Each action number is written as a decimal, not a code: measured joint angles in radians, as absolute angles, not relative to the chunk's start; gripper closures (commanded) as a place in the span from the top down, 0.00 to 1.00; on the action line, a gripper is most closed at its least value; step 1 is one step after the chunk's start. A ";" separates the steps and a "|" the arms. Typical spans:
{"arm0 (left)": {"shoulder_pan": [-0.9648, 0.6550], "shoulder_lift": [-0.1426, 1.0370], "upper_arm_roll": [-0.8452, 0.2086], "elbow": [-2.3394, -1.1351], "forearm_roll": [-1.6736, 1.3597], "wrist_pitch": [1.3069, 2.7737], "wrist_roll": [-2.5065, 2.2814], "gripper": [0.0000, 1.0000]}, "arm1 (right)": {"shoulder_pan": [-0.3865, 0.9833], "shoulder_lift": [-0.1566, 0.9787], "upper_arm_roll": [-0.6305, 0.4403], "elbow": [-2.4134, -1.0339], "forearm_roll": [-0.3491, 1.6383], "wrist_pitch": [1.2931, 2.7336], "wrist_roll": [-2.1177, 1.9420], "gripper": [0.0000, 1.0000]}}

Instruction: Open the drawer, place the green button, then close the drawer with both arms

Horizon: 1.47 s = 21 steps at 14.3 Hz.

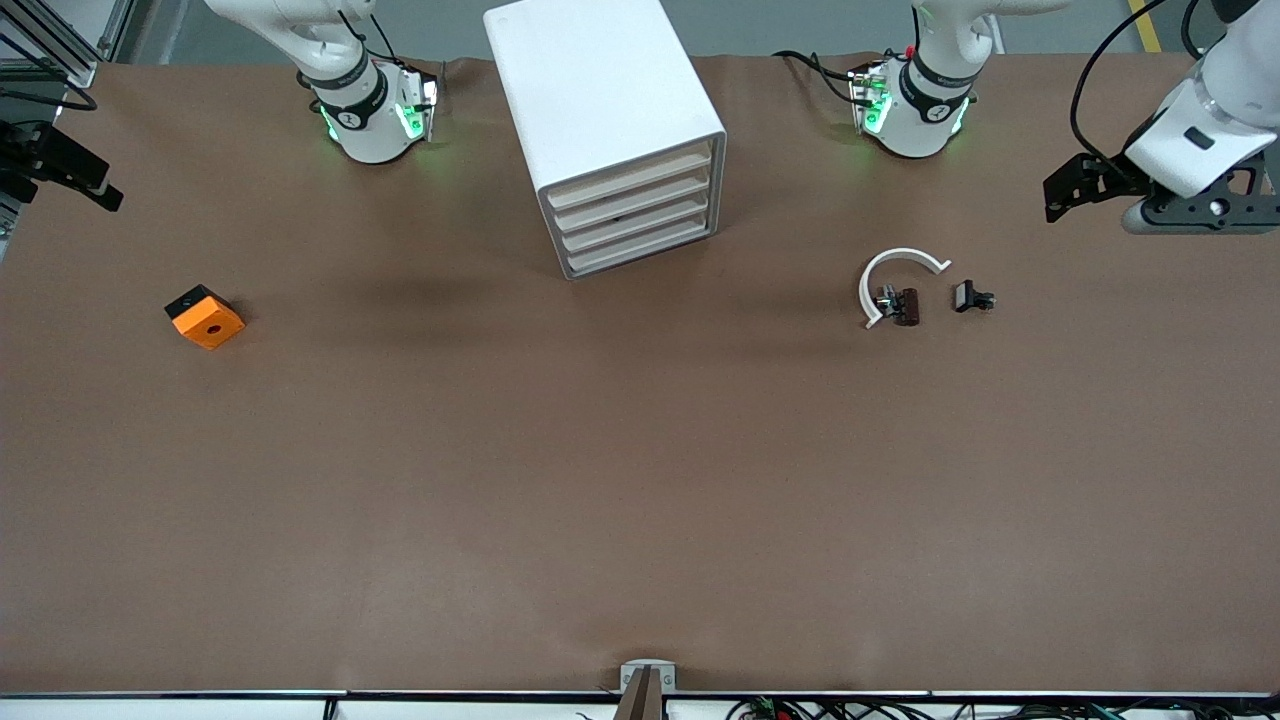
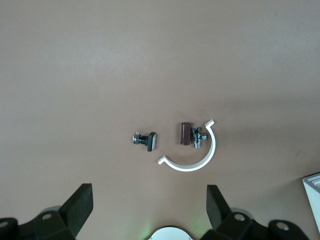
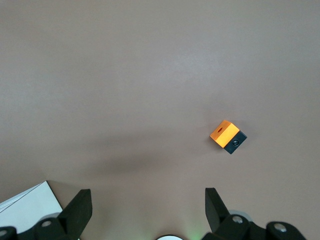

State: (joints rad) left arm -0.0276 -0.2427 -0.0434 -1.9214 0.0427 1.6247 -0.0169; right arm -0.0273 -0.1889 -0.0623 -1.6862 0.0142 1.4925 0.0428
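The white cabinet (image 1: 600,100) stands at the middle of the table between the two arm bases. Its four cream-fronted drawers (image 1: 632,207) all sit pushed in. No green-capped button shows in any view. My left gripper (image 1: 1062,198) hangs open and empty high over the left arm's end of the table; its own view shows it (image 2: 149,192) with the jaws wide apart. My right gripper (image 1: 85,180) hangs open and empty over the right arm's end, and its own view shows it (image 3: 147,195) the same way.
A white curved arc (image 1: 890,275) with a brown part (image 1: 906,306) and a small black part (image 1: 972,297) lie toward the left arm's end. An orange cube with a hole (image 1: 205,317) lies toward the right arm's end.
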 measured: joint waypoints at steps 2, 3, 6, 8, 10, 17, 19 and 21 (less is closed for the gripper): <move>-0.028 -0.243 -0.045 -1.890 0.042 1.623 -0.017 1.00 | -0.027 -0.189 -0.059 -1.686 0.014 1.493 0.043 1.00; -0.028 -0.243 -0.045 -1.878 0.042 1.618 -0.017 1.00 | -0.027 -0.189 -0.058 -1.686 0.014 1.493 0.043 1.00; -0.028 -0.243 -0.045 -1.850 0.042 1.598 -0.017 1.00 | -0.027 -0.189 -0.058 -1.686 0.014 1.493 0.043 1.00; -0.028 -0.243 -0.046 -1.845 0.042 1.594 -0.017 1.00 | -0.027 -0.189 -0.058 -1.686 0.014 1.493 0.043 1.00; -0.031 -0.242 -0.047 -1.844 0.042 1.593 -0.017 1.00 | -0.027 -0.189 -0.058 -1.686 0.014 1.493 0.043 1.00; -0.036 -0.235 -0.048 -1.833 0.041 1.593 -0.018 1.00 | -0.027 -0.189 -0.058 -1.686 0.014 1.493 0.043 1.00; -0.036 -0.228 -0.048 -1.821 0.041 1.590 -0.018 1.00 | -0.027 -0.189 -0.058 -1.686 0.014 1.493 0.043 1.00; -0.036 -0.224 -0.048 -1.813 0.038 1.578 -0.018 1.00 | -0.027 -0.189 -0.058 -1.686 0.014 1.493 0.043 1.00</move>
State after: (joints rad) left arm -0.0359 -0.2244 -0.0478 -1.8131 0.0375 1.5778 -0.0178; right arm -0.0272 -0.1889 -0.0582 -1.6862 0.0142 1.4930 0.0428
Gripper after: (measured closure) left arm 0.000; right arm 0.000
